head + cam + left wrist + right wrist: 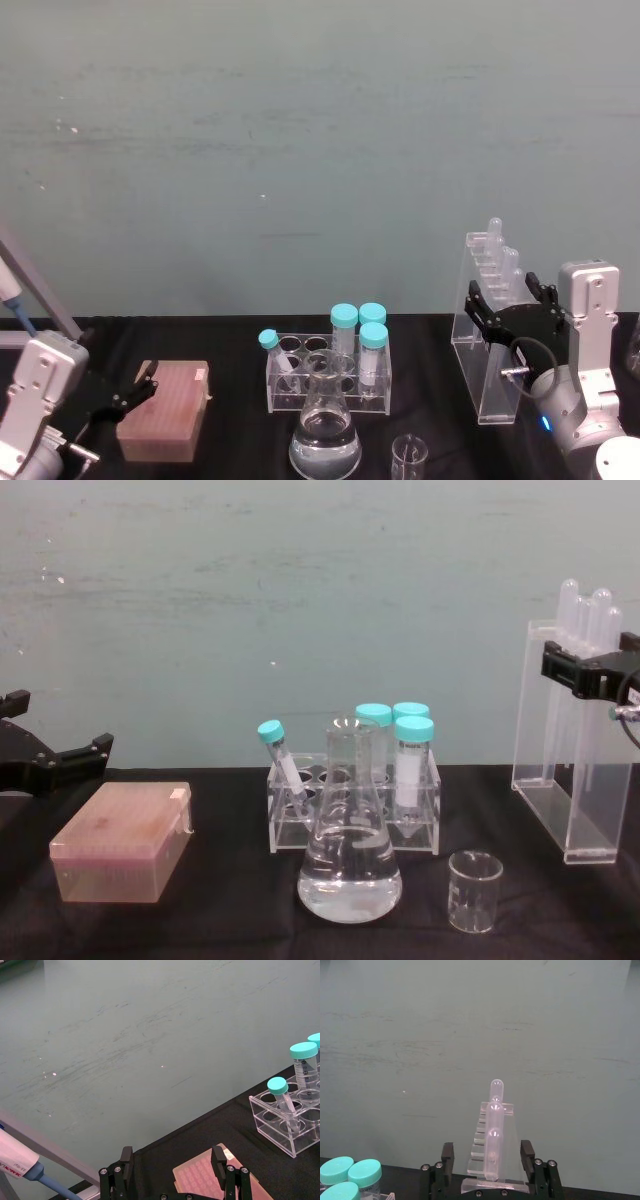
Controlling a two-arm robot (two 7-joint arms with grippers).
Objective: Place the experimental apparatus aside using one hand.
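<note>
The tall acrylic stand (487, 340) with long glass tubes stands upright on the black table at the far right. My right gripper (510, 300) is open around its upper part, one jaw on each side. In the right wrist view the stand (492, 1145) sits between the two fingers (448, 1159). The chest view puts this gripper (590, 662) just below the tube tops. A conical flask (350, 865) with clear liquid stands front centre, and a small glass beaker (473, 890) sits to its right. My left gripper (140, 388) hangs open at the far left.
A clear rack (352, 810) of teal-capped tubes stands behind the flask. A pink tip box (122, 842) lies at the left, under my left gripper (172, 1160). A pipette (20, 1165) on a stand is at the far left edge. A teal wall closes the back.
</note>
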